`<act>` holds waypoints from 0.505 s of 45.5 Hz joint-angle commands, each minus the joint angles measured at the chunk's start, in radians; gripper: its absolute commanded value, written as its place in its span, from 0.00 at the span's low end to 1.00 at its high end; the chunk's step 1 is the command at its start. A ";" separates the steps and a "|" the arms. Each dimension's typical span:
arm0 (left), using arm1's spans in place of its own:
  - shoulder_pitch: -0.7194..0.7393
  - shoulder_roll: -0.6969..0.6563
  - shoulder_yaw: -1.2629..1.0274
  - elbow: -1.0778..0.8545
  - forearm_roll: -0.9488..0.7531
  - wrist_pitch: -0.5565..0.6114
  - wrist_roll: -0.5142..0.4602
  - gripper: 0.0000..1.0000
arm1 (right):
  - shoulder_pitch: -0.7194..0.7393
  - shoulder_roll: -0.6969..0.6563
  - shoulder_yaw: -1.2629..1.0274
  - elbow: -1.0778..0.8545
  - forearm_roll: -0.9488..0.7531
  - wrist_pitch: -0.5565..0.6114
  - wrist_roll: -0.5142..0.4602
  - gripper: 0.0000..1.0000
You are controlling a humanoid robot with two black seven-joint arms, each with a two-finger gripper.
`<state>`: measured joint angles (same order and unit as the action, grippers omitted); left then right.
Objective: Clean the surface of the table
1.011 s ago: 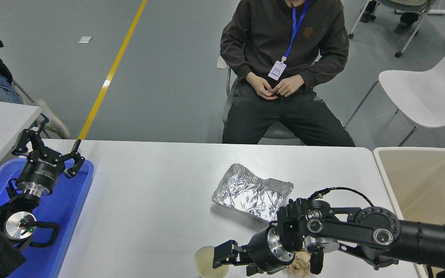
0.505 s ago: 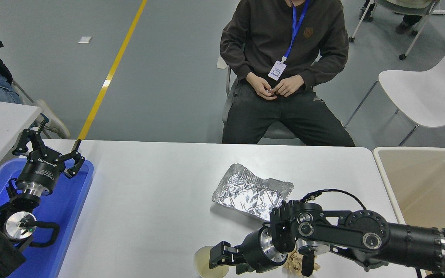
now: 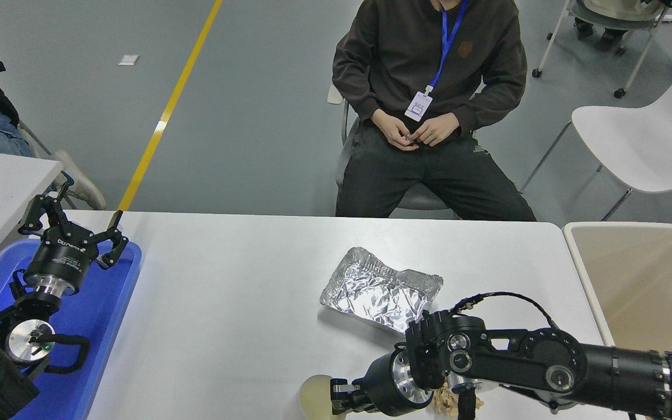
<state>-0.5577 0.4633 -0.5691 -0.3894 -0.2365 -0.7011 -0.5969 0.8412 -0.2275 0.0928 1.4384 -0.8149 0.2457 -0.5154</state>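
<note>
Reaching low along the near edge of the tabletop (image 3: 225, 303), the right gripper (image 3: 342, 401) is at a small pale paper cup (image 3: 315, 396), its fingers (image 3: 339, 388) set against the cup's right side; whether they have closed on the rim or only touch it cannot be told from this angle, since the wrist hides most of them. The cup appears tipped toward the camera rather than standing upright, which fits a sideways approach from the right. Just right of the gripper, under the forearm, lies a crumpled brownish scrap of paper (image 3: 444, 401), and farther in, toward the middle of the tabletop, sits a crushed foil tray (image 3: 380, 290). These three look like the litter to be removed, and the beige bin (image 3: 633, 280) just off the tabletop's right edge seems the likely destination. The left gripper (image 3: 73, 224) is parked over the blue tray (image 3: 108, 303) at the left edge, its fingers spread wide and holding nothing. A person (image 3: 429, 87) sits beyond the far edge, hands in lap.
</note>
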 commanded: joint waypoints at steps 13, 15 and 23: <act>-0.001 0.000 0.000 0.000 0.000 0.000 0.000 1.00 | 0.134 -0.141 0.012 0.031 0.082 0.061 0.015 0.00; -0.001 0.000 0.000 0.000 0.000 0.000 0.000 1.00 | 0.156 -0.164 0.012 0.040 0.095 0.072 0.015 0.00; -0.001 0.000 0.000 0.000 0.000 0.000 0.000 1.00 | 0.231 -0.279 -0.008 0.108 0.132 0.089 0.015 0.00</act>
<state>-0.5582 0.4633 -0.5691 -0.3897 -0.2365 -0.7011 -0.5969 0.9784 -0.3778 0.1017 1.4864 -0.7422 0.3044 -0.5011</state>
